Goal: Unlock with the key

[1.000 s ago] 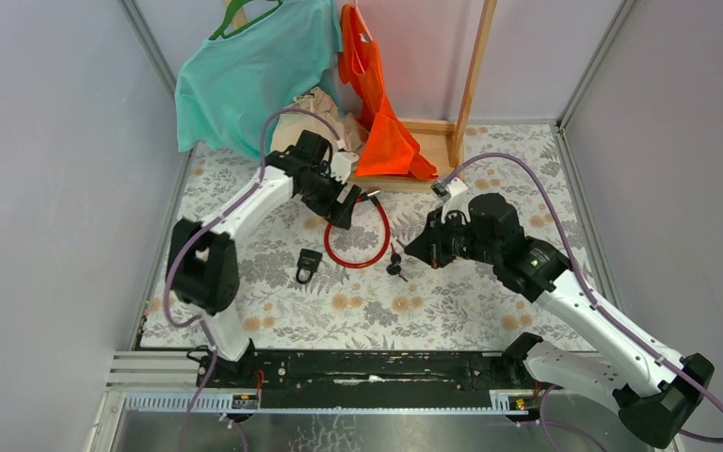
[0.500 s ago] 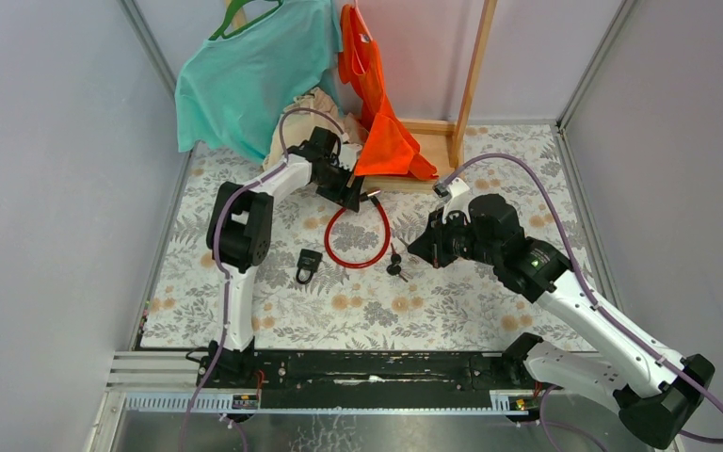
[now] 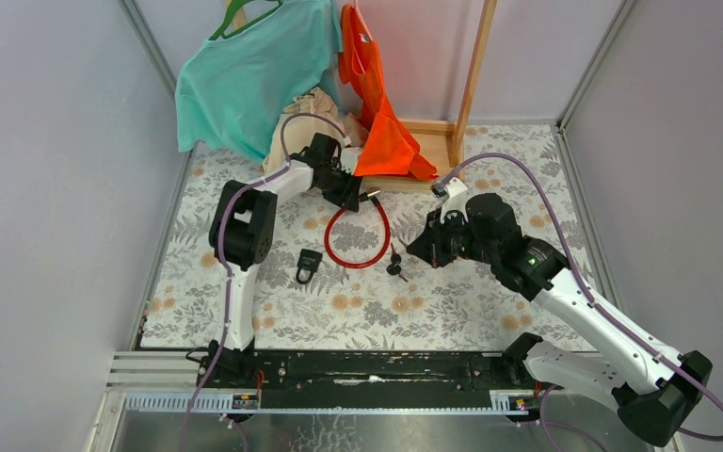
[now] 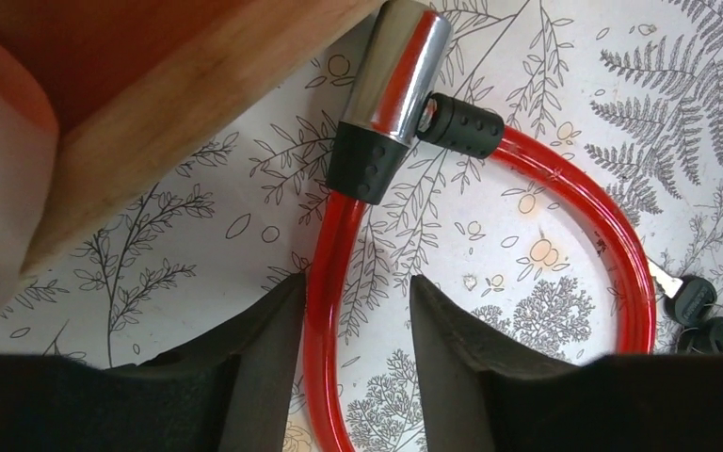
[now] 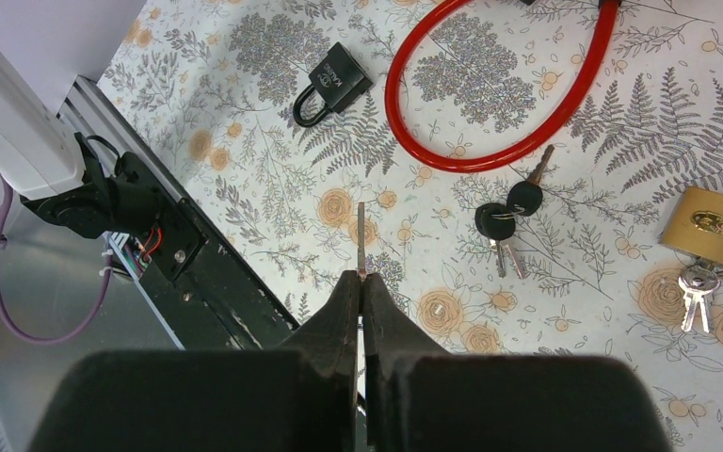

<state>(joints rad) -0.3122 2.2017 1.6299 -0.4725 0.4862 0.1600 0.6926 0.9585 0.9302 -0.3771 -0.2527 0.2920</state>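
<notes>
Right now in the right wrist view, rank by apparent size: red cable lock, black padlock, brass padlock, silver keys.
1. red cable lock, clearly largest.
2. black padlock and brass padlock: these look about alike. The brass one is cut off by the frame edge, so I am not ranking them.
3. silver keys, smallest.

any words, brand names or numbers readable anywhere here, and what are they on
Nothing reads clearly.
black padlock: white print on its face, too small to read.
brass padlock: dark oval stamp, blurred, unreadable.
red cable lock, black-headed keys, key in the right gripper: no marking visible.
</notes>
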